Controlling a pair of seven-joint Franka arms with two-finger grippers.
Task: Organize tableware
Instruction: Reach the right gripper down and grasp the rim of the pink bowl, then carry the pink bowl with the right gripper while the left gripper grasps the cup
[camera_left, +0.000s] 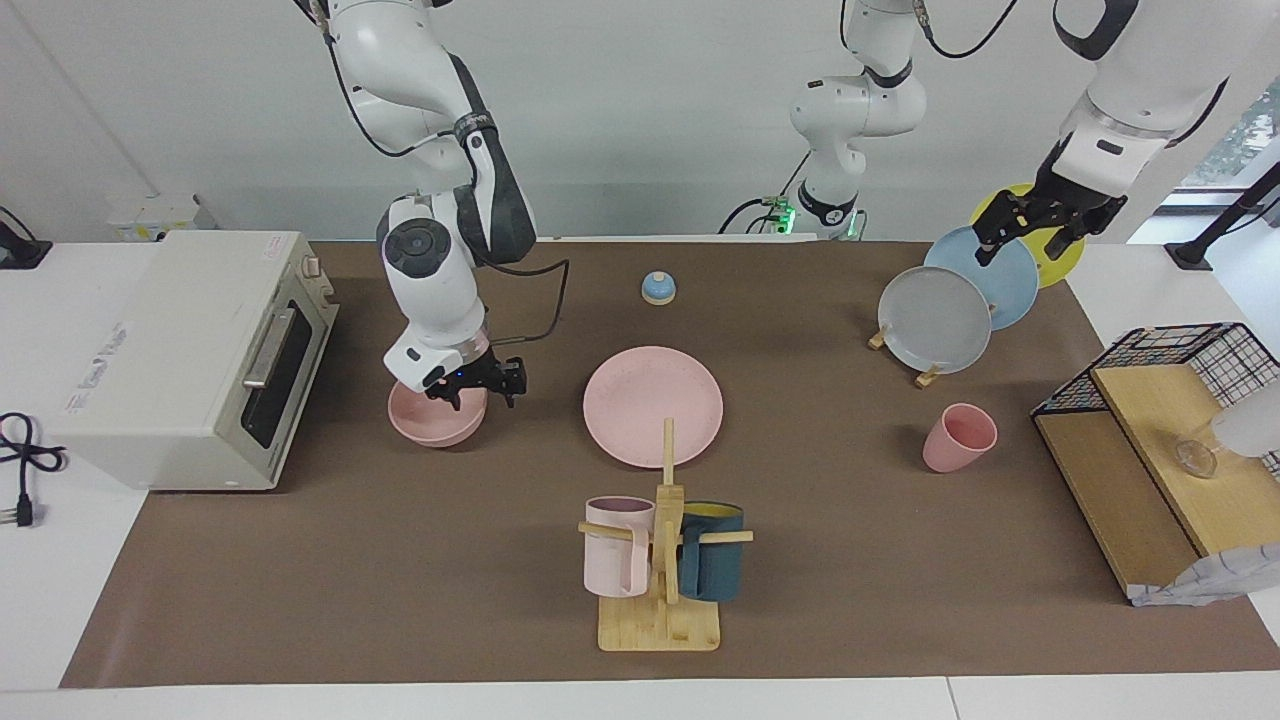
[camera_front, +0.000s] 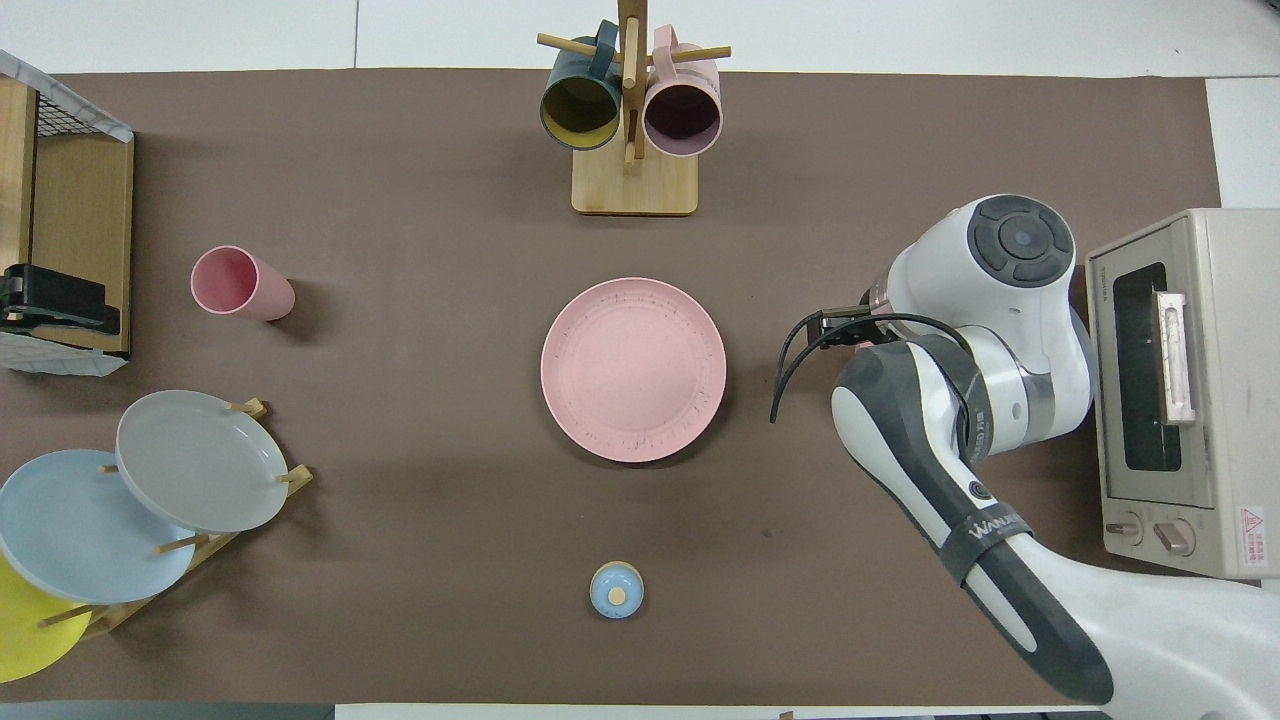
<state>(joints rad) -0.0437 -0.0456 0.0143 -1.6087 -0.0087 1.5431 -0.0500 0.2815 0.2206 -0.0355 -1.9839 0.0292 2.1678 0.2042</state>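
The right gripper (camera_left: 475, 388) is down at the pink bowl (camera_left: 437, 420), which sits on the brown mat just in front of the toaster oven (camera_left: 190, 350), toward the right arm's end of the table. Its fingers reach around the bowl's rim, but they are not squeezing it yet. In the overhead view the arm hides the bowl.

The pink plate (camera_left: 653, 405) lies flat in the middle of the table. The pink cup (camera_left: 958, 437) stands toward the left arm's end, near the plate rack (camera_left: 935, 320).

The left gripper (camera_left: 1030, 235) moves through the air over the blue plate (camera_left: 990, 270). It is open.

The bowl's rim is thin and smooth, so I think it could slip out or tip when lifted. If it swings too close, it might bump the oven.
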